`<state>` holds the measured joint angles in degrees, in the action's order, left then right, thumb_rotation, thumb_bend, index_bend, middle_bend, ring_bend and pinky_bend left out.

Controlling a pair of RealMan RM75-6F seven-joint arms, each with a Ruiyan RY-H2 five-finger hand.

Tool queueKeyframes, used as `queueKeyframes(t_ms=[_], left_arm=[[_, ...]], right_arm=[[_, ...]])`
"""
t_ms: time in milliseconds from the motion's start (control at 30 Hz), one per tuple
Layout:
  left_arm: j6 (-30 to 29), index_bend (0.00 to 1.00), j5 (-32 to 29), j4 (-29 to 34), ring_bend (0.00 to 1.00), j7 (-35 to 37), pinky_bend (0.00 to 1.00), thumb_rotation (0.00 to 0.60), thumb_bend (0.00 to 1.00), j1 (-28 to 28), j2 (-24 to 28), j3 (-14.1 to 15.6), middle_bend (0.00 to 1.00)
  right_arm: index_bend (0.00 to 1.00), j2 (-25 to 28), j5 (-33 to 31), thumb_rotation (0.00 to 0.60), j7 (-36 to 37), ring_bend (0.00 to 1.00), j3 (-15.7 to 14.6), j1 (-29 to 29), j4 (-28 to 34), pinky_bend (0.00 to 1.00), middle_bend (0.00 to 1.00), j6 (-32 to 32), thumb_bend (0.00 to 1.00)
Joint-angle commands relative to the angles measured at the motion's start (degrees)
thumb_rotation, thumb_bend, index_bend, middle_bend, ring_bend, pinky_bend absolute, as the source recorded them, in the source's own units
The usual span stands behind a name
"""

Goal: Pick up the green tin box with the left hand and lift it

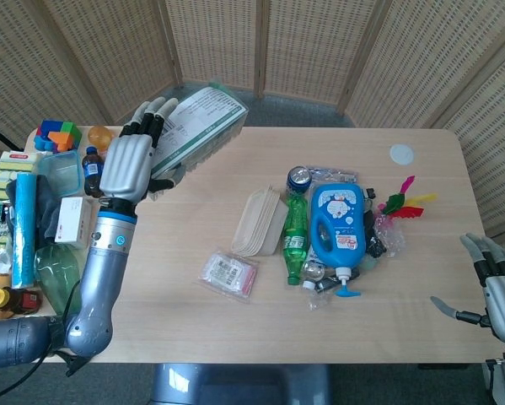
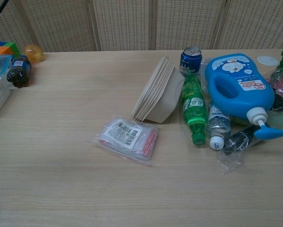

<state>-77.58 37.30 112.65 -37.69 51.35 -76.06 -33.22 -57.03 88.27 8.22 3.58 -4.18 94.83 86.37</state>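
In the head view my left hand (image 1: 130,160) grips the green tin box (image 1: 198,126) and holds it high above the table's left part, tilted with its far end up. The box's pale printed top faces the camera. Neither the box nor the left hand shows in the chest view. My right hand (image 1: 498,287) hangs at the table's right front corner, fingers apart, holding nothing.
A blue detergent bottle (image 1: 337,221), green bottle (image 1: 295,238), can (image 1: 298,177) and stack of paper sleeves (image 1: 257,221) crowd the table's middle right. A sealed bag (image 1: 228,273) lies in front. Toys, a cola bottle (image 1: 93,167) and boxes line the left edge.
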Motion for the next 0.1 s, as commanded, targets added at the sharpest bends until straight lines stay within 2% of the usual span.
queueKeyframes(t_ms=[33, 100], left_arm=[[0.0, 0.07, -0.3, -0.3, 0.01, 0.4, 0.41, 0.600, 0.49, 0.3, 0.1, 0.3, 0.00], [0.0, 0.07, -0.5, -0.5, 0.01, 0.7, 0.41, 0.600, 0.49, 0.5, 0.2, 0.6, 0.00]], right_arm=[[0.00, 0.1, 0.0, 0.353, 0.0, 0.00, 0.0, 0.0, 0.1, 0.00, 0.00, 0.0, 0.16], [0.00, 0.0, 0.0, 0.354, -0.1, 0.00, 0.0, -0.1, 0.1, 0.00, 0.00, -0.1, 0.16]])
